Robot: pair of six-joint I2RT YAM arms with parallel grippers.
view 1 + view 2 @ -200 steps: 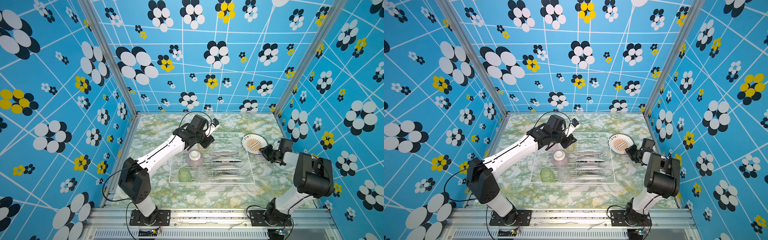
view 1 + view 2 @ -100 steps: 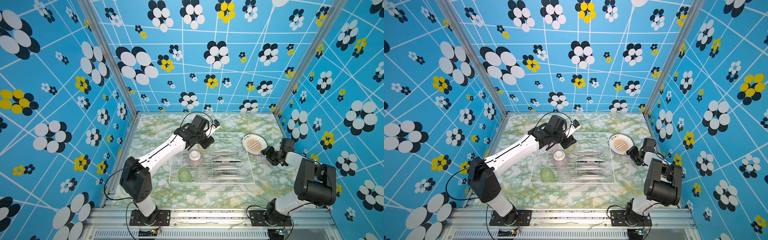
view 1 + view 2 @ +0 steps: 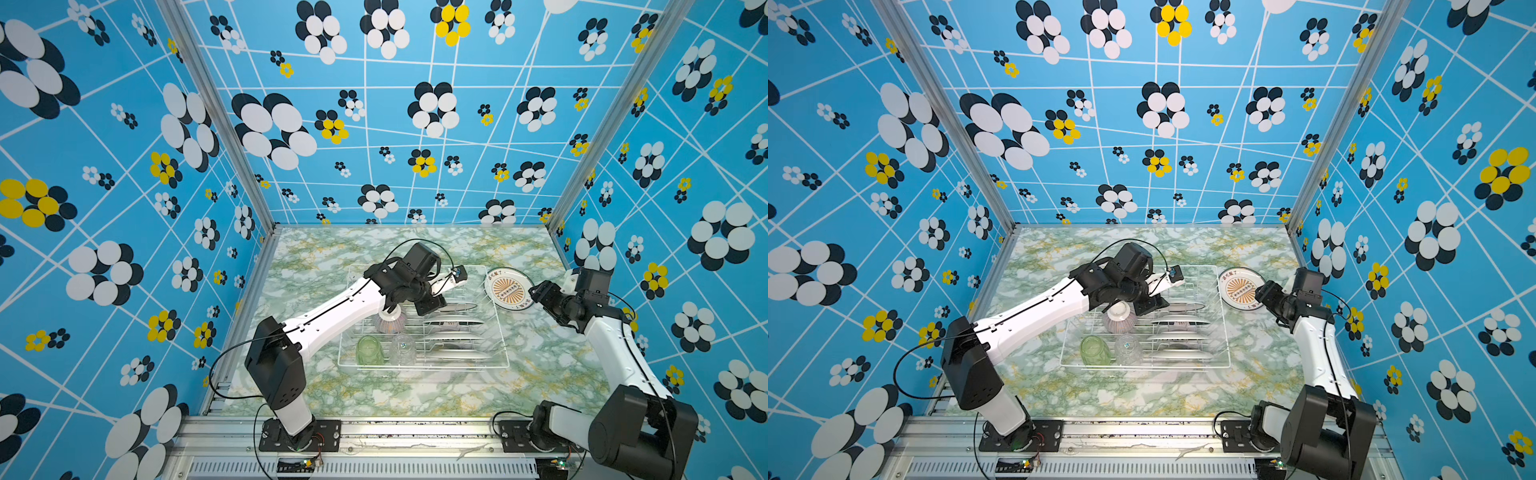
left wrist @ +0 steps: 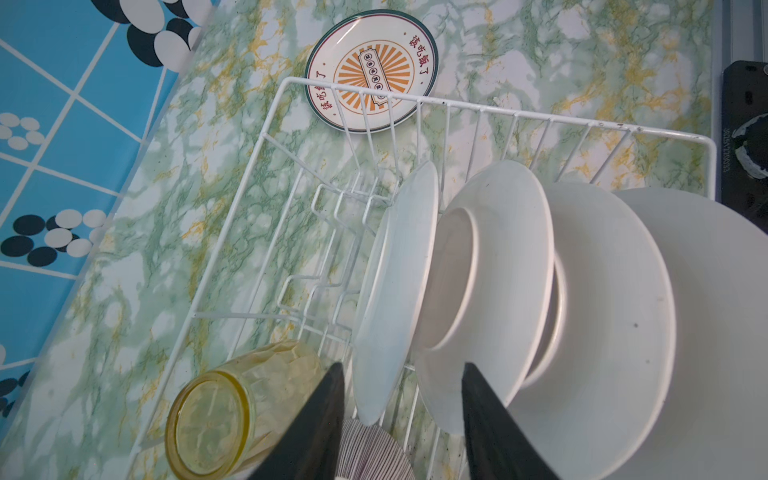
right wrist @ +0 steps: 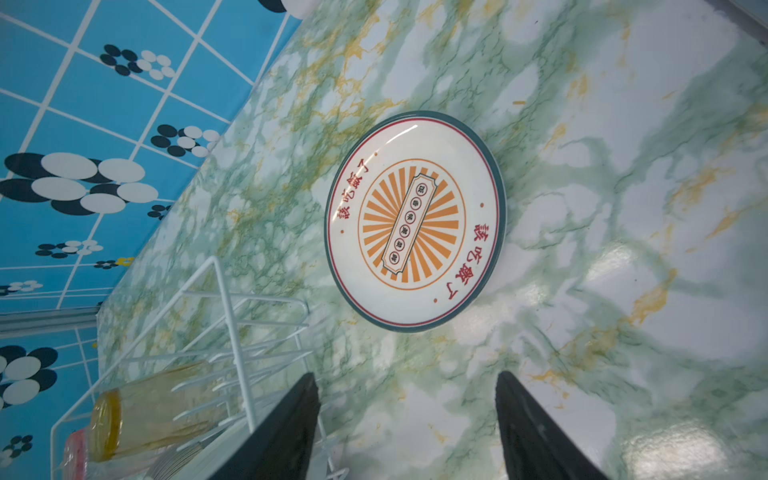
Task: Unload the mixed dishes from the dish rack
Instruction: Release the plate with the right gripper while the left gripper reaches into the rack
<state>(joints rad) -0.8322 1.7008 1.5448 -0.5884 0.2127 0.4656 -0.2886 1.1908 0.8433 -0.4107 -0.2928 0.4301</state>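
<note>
A white round plate with a dark green rim and an orange sunburst print [image 3: 509, 289] is seen lying flat on the green marbled table [image 3: 374, 395]. It lies just right of the large white wire dish rack [image 3: 457, 367] at the centre of both top views. The right gripper [image 5: 405, 376] is held wide open beside it with nothing between the jaws, so that plate is judged unloaded.

A row of white plates [image 4: 490, 291] is stood on edge in the dividers of the rack's right half. An upturned pink-striped ribbed bowl [image 3: 390, 322], a green ribbed glass tumbler [image 3: 370, 351] and a clear ribbed glass tumbler [image 3: 402, 349] are kept in its left half. A yellow ribbed glass tumbler [image 4: 232, 407] is laid on its side in the rack, hidden under the left arm in the top views.

The left gripper [image 4: 403, 370] is poised over the row with jaws apart. The endmost plate's rim appears between them, but nothing is clamped.

The plates are packed closely, so a neighbour could be nudged and tipped by the inner finger. The glazed rim could slip from a shallow pinch. If the plate is lifted askew, it could be snagged on a divider and the light rack dragged along. The yellow tumbler, just beside the outer finger, could be set rolling.
</note>
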